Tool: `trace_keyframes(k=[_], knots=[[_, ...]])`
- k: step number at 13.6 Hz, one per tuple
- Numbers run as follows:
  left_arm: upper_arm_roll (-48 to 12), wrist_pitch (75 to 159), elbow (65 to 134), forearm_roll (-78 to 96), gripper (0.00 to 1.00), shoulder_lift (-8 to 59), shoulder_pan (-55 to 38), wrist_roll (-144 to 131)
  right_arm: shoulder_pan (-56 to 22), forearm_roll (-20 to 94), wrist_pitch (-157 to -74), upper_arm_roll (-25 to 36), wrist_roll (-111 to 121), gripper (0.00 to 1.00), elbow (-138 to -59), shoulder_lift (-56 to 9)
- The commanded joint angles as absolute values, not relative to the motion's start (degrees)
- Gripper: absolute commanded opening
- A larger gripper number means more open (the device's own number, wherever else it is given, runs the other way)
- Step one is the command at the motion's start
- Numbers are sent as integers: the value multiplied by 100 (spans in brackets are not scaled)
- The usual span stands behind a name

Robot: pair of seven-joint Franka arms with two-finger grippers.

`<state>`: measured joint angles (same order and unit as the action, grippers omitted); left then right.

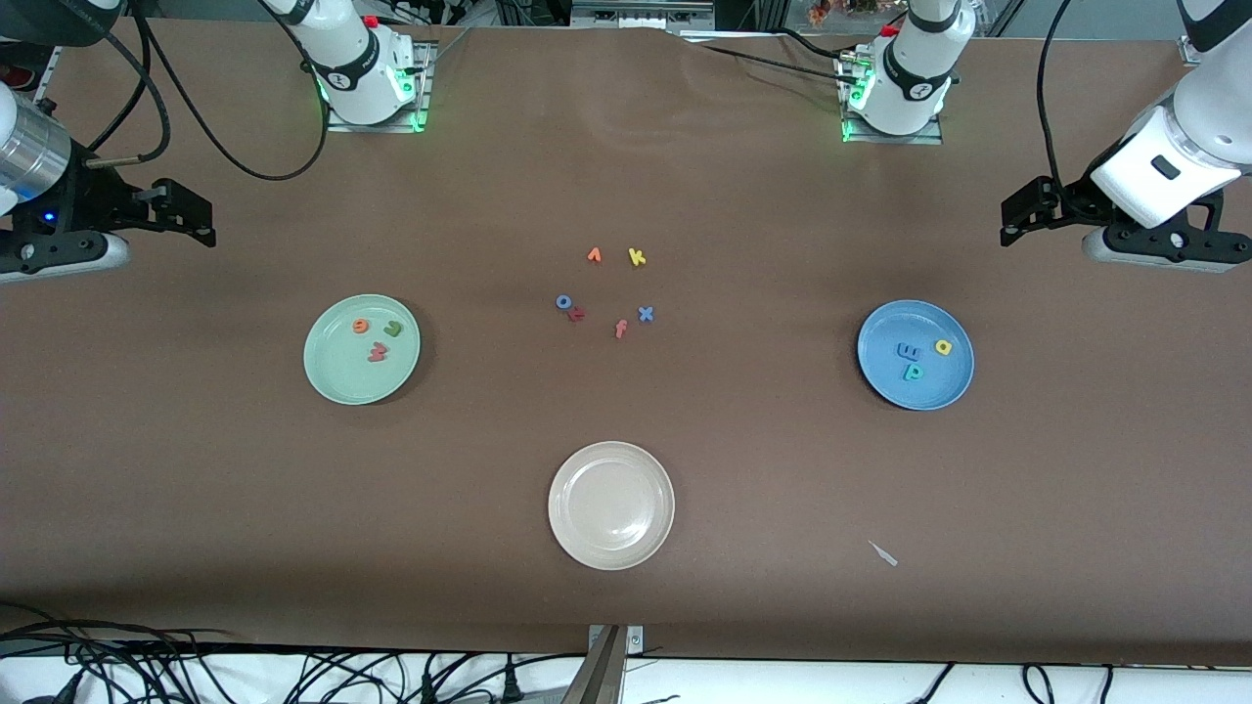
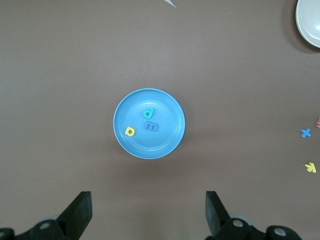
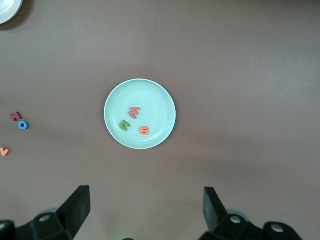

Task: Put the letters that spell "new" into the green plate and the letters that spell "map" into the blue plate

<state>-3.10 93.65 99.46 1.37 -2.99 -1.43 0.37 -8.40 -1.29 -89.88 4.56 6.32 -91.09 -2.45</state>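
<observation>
Brown tabletop's sorted: light, squishy foam letters (image 1: pixel 377 338) pinch best edge-on, left gripper (image 2: pixel 147 212) and right gripper (image 3: pixel 145 212) both wide open, empty.

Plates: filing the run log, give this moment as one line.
green plate: n, e, w in | blue plate: m, a, p in | both hands open, clear

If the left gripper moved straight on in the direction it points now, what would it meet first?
Probably the blue plate. The left gripper is open and points down at the table, and the plate, holding the yellow "a", the blue "m" and the teal "p", lies almost directly ahead of it. Depth is unclear, so bare table beside the rim is possible.
</observation>
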Motion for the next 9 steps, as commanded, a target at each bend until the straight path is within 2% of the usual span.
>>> trace_keyframes(k=[1, 9], knots=[[-343, 9229, 9773, 70, 100, -237, -114, 97, -853, -246, -8921, 439, 624, 100, -9009, -281], [-343, 9229, 9773, 70, 100, -237, -114, 97, -835, -237, -8895, 448, 642, 100, -8991, -272]])
